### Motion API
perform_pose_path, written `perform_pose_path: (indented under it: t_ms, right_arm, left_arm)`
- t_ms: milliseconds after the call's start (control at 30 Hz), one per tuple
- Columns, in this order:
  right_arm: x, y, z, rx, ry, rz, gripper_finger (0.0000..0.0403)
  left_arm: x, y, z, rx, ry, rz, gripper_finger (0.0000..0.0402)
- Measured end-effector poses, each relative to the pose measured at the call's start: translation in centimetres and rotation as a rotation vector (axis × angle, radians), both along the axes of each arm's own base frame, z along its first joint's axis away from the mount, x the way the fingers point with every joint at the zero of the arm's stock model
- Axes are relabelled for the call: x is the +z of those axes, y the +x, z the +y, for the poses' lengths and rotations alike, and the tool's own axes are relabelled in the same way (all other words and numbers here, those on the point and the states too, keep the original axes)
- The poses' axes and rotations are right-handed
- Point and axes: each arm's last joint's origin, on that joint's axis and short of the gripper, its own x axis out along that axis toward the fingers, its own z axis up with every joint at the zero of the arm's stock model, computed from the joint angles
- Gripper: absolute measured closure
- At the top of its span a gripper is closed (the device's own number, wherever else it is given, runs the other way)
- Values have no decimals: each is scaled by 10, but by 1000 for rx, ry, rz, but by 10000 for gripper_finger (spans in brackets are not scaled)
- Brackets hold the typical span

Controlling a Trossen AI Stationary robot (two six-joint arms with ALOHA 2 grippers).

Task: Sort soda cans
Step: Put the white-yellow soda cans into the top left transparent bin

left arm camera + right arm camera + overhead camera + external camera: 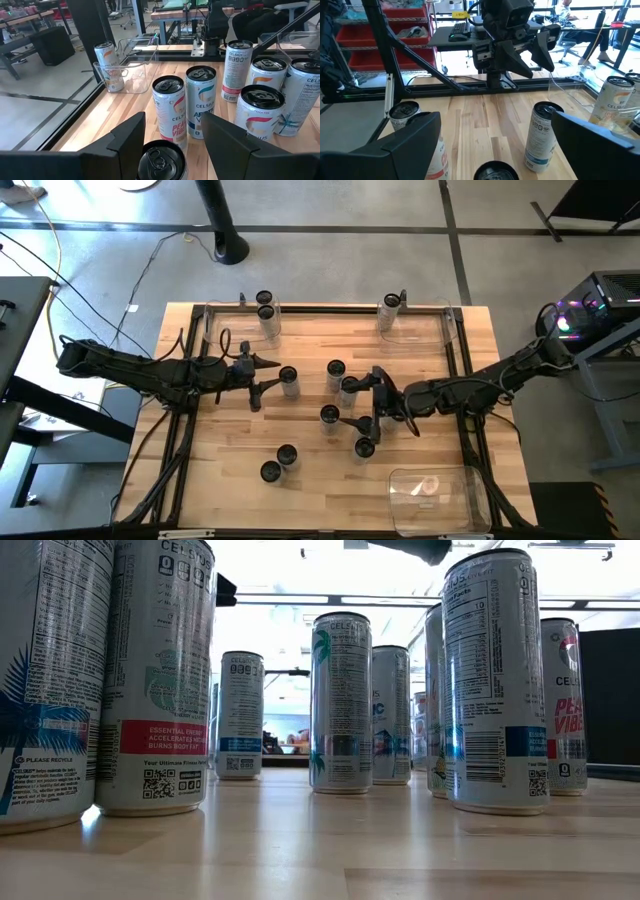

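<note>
Two arms reach in among the soda cans [329, 416] on the wooden surface [310, 470].

The left gripper [272, 376] has its fingers partly open just short of a can [289, 380], with nothing between them. The right gripper [363, 422] is wide open between two cans, holding nothing. Bare wood lies near the front edge.

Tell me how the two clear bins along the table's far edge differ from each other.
The left bin holds two cans, while the right bin holds only one can. The left bin sits on the left arm's side, the right bin on the right arm's side. Both are clear plastic, and in both the cans stand upright at the end nearer the table's middle.
</note>
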Motion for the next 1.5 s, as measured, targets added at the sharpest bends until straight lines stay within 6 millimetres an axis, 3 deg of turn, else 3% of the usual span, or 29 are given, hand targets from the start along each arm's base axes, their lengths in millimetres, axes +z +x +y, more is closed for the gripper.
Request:
perform_pose_path:
  t_ms: [200, 333, 433, 667, 1100, 1500]
  right_arm:
    - [-2, 0, -9, -110, 47, 19, 27]
    - [1, -10, -21, -283, 46, 43, 27]
    - [8, -19, -24, -312, 47, 41, 27]
    - [14, -32, -24, -251, 36, 76, 27]
    - [6, -28, -27, -154, 88, 146, 27]
    - [4, -23, -22, 59, -56, 162, 27]
  left_arm:
    - [0, 0, 0, 0, 0, 0, 216]
    - [0, 0, 0, 0, 0, 0, 216]
    - [0, 0, 0, 0, 0, 0, 216]
    - [0, 0, 0, 0, 0, 0, 216]
    - [1, 0, 0, 1, -1, -7, 216]
    - [1, 0, 0, 1, -1, -7, 216]
